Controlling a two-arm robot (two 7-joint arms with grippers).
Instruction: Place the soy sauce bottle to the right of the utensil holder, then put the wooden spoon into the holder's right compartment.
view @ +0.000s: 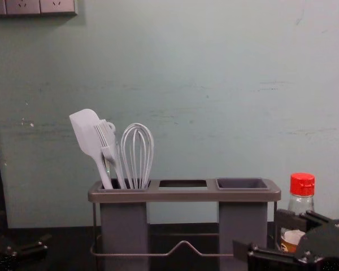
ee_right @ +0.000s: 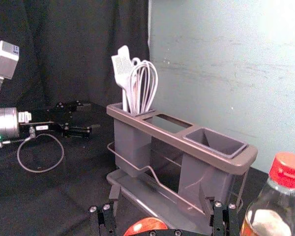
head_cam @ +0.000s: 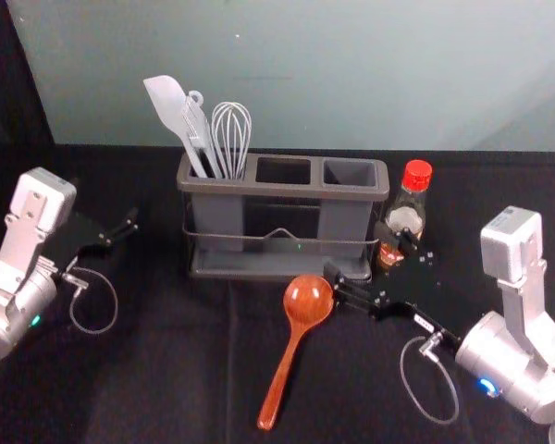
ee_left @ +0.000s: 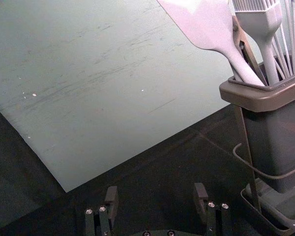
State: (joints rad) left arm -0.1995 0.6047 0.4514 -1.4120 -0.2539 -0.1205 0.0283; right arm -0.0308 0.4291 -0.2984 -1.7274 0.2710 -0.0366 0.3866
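The soy sauce bottle (head_cam: 406, 215), red-capped, stands upright just right of the grey utensil holder (head_cam: 282, 187). In front of the holder lies the wooden spoon (head_cam: 305, 303), bowl toward the holder and handle toward the body. My right gripper (head_cam: 359, 253) is open at the holder's front right, one finger overlapping the bottle in the head view. The right wrist view has the gripper (ee_right: 160, 195) empty, with part of the spoon's bowl (ee_right: 145, 226) low between its fingers and the bottle (ee_right: 273, 201) to one side. My left gripper (head_cam: 108, 242), also open (ee_left: 156, 195), is left of the holder.
A spatula (view: 88, 135), a brush (view: 109, 145) and a whisk (view: 137, 155) stand in the holder's left compartment. The middle and right compartments are empty. Behind the black-covered table (head_cam: 166, 370) rises a pale wall (head_cam: 351, 74).
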